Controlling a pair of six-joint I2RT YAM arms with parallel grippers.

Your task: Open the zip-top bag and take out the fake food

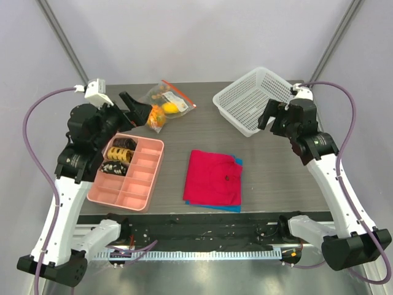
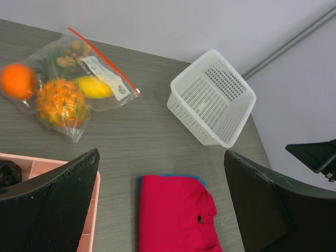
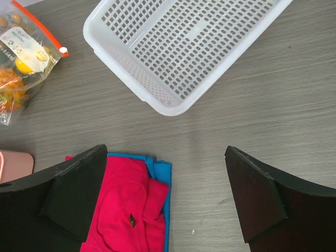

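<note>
While left gripper (image 2: pixel 161 157) and right gripper (image 3: pixel 165 152) hang wide open, empty, zip-top bag (image 1: pixel 166 104) lies at far edge of tabletop (image 1: pixel 276 178), fake food (image 2: pixel 62 102) inside.

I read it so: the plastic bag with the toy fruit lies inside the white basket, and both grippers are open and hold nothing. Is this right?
Not quite. The plastic bag with the toy fruit lies on the table, apart from the white basket, not inside it; the top view shows this. The left gripper and right gripper are indeed open and empty.
</note>
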